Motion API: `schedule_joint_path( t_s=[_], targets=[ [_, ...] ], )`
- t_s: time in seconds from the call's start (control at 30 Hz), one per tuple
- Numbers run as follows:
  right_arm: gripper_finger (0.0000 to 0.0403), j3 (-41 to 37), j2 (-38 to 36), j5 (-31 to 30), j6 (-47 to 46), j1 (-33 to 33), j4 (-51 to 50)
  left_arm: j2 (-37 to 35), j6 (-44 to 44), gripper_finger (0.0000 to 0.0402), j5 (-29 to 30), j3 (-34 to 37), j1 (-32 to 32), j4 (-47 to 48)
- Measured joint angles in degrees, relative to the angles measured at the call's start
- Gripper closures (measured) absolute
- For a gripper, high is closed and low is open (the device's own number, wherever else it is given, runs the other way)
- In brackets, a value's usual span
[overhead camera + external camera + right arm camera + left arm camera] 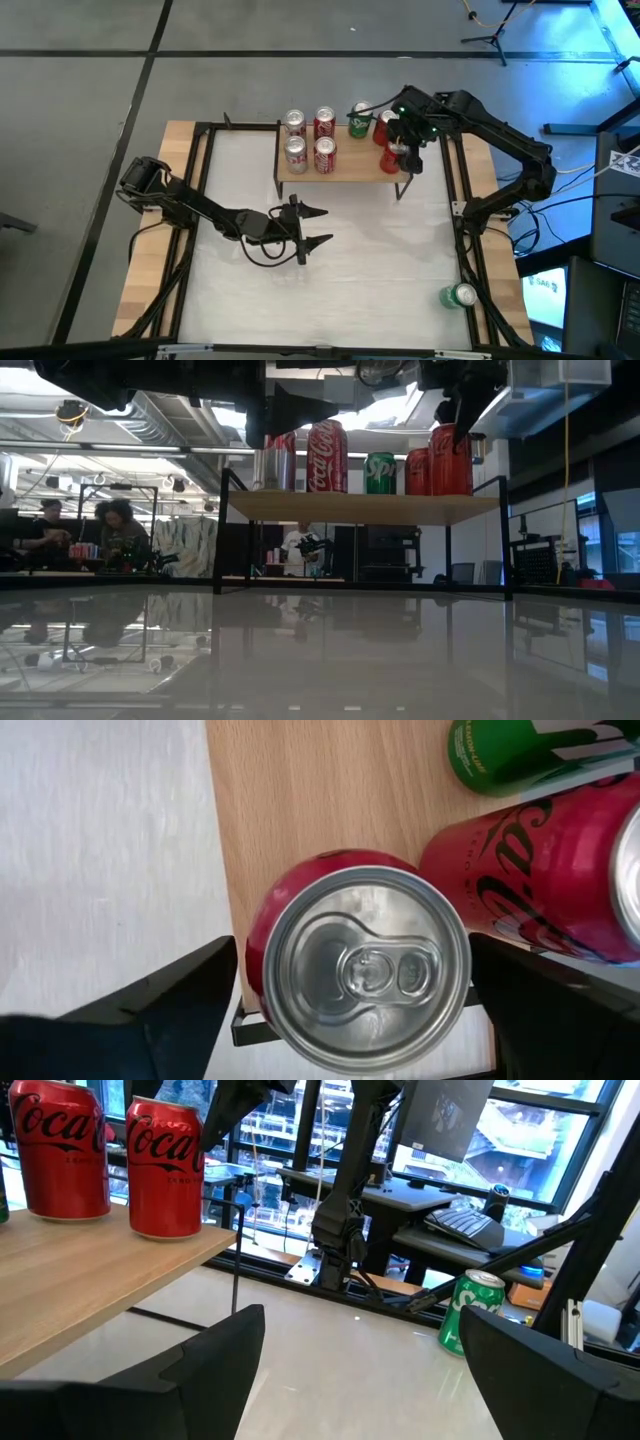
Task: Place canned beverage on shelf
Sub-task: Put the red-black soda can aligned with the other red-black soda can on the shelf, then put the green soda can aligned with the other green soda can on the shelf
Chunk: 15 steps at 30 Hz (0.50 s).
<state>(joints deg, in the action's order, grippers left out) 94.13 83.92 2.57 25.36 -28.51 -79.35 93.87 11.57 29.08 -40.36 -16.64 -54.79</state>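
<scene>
Right gripper [355,990] hangs open over a red can [352,965], fingers either side, apart from it. That can stands upright, axis vertical, tab up, at the shelf [345,168] end corner beside another red can [545,870]. Left gripper [308,228] waits open mid-table.

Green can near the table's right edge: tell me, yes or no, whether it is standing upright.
Yes. In the high view the green can stands upright on the table, far from the shelf.
</scene>
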Motion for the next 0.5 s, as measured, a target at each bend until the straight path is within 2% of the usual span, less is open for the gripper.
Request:
schedule_joint_path(
  t_s=[0.33,0.5],
  targets=[
    [0.0017,0.1,-0.1,0.0,0.0,0.0,-0.2,0.0,0.0,0.0076,0.0,0.0,0.0,0.0],
    [0.0017,3.6,-0.2,0.0,-1.4,0.0,-0.5,0.0,0.0,0.0076,0.0,0.0,0.0,0.0]
  ],
)
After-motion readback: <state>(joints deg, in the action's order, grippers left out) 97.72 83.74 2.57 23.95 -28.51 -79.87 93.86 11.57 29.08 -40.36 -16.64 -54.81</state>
